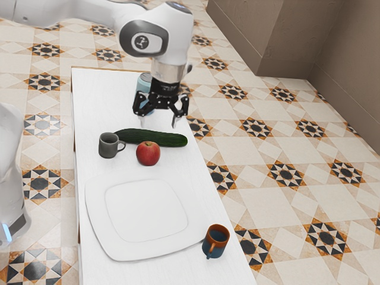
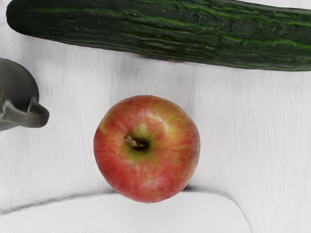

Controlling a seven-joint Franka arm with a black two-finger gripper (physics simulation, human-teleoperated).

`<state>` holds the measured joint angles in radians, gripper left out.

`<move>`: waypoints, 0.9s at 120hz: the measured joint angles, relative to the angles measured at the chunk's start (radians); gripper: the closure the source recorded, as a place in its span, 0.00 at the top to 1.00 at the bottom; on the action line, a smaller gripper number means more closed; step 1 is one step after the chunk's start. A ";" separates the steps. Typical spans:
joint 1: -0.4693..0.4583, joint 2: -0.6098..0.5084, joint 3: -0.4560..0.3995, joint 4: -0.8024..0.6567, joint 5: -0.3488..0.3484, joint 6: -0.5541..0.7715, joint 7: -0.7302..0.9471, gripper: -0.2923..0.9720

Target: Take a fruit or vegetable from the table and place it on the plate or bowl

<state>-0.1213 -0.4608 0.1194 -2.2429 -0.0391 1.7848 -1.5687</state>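
- Patterned tiles are seen around the white table [image 1: 89, 107].
- The gripper [image 1: 159, 116] is held above the cucumber [image 1: 151, 137], fingers spread wide and empty, judged ready for a grasp.
- The apple [image 1: 148, 153] is found at the plate's [image 1: 98, 202] 12 o'clock, centred beneath the wrist camera, so it is likely the target.

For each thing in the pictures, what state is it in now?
gripper: open, holding nothing, above the table
cucumber: lying on the table
apple: on the table, stem up
grey mug: upright
plate: flat, nothing on it
blue mug: upright
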 joint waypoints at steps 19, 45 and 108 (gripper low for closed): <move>0.007 -0.008 0.000 -0.038 -0.002 -0.025 -0.041 0.77; 0.024 -0.037 0.000 -0.086 0.000 -0.038 -0.081 0.77; 0.049 0.017 0.002 -0.142 0.003 0.048 -0.100 0.77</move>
<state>-0.0727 -0.4436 0.1213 -2.3854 -0.0361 1.8329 -1.6691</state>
